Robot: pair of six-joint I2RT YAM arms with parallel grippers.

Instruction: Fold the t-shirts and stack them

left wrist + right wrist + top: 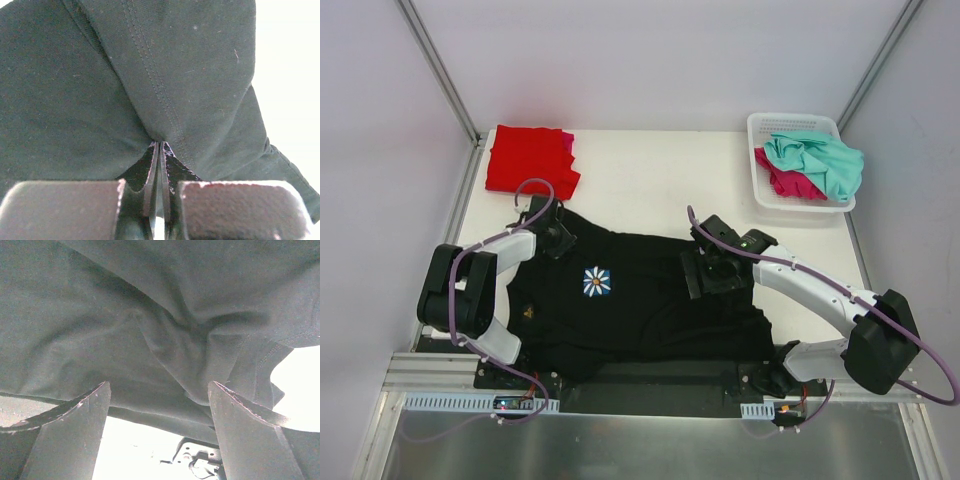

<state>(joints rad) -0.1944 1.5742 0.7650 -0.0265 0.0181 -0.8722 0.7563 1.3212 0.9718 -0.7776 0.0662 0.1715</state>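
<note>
Black t-shirt (650,310) with daisy print (597,281): left gripper (159,149) pinches it, right gripper (159,386) spread.

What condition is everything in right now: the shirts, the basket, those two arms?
Black t-shirt: spread on the table, rumpled, unfolded.
Red t-shirt: folded, lying on a magenta one.
Basket: upright, holding crumpled shirts.
Teal t-shirt: crumpled in the basket.
Left arm: jaws shut, pinching the black t-shirt.
Right arm: jaws open at the black t-shirt.
</note>
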